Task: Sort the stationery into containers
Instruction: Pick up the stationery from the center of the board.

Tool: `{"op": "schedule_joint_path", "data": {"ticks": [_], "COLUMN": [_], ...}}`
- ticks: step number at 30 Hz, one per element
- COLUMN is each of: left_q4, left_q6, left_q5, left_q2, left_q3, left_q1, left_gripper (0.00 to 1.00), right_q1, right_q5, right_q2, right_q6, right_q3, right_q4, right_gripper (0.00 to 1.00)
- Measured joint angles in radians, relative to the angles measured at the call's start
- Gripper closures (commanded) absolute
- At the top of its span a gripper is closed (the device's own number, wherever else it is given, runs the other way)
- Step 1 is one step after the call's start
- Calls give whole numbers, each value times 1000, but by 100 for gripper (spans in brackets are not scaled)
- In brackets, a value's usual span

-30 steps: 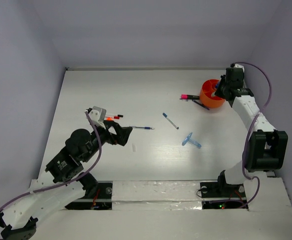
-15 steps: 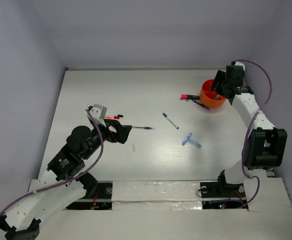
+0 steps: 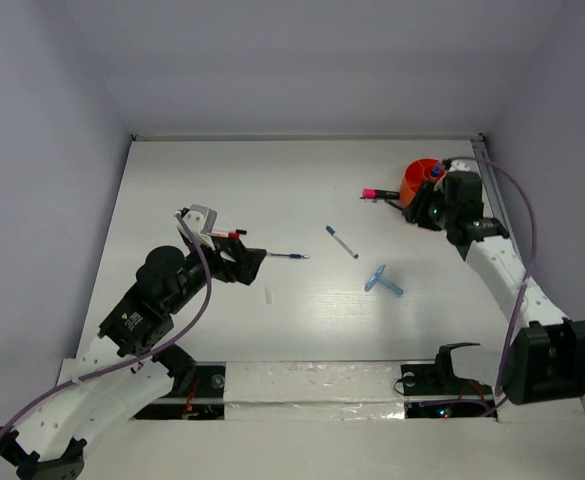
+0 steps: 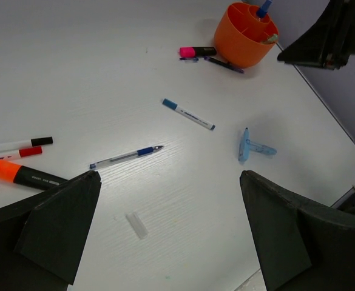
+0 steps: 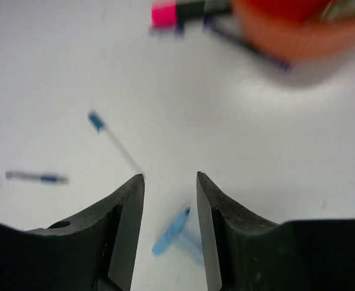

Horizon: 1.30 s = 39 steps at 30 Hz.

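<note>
Here we see the left gripper [image 4: 169,174] spread wide and empty, a blue pen [image 4: 127,157] just ahead; the right gripper [image 5: 170,179] is narrow (nothing held) near the cup [image 3: 419,180], pink marker [image 4: 196,51] lying just beside it.

No legible text, label, brand, number or sign on anything

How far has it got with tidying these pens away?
Barely started. The orange cup holds a blue-capped item. Nothing is in hand: the left fingers and right fingers are open and empty. Left on the table: pink marker, dark pen, white pen, blue pen, blue T-shaped piece, orange highlighter.
</note>
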Motion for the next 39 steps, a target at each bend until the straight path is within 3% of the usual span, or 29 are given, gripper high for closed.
{"op": "schedule_joint_path", "data": {"ticks": [6, 9, 22, 26, 33, 39], "left_q4": [15, 22, 37, 38, 38, 41], "left_q6": [1, 1, 1, 1, 1, 1], "left_q5": [70, 97, 132, 139, 151, 154], "left_q2": [29, 39, 23, 21, 21, 23], "left_q3": [0, 0, 0, 0, 0, 0], "left_q1": [22, 32, 45, 45, 51, 51], "left_gripper": [1, 1, 1, 1, 1, 1], "right_q1": [100, 117, 139, 152, 203, 235], "right_q5": [-92, -112, -74, -51, -34, -29], "right_q2": [-143, -208, -89, -31, 29, 52], "right_q6": [68, 108, 157, 150, 145, 146], "right_q3": [-298, -383, -424, -406, -384, -372], "right_q4": [-63, -100, -102, -103, -101, -101], "right_gripper": [39, 36, 34, 34, 50, 53]}}
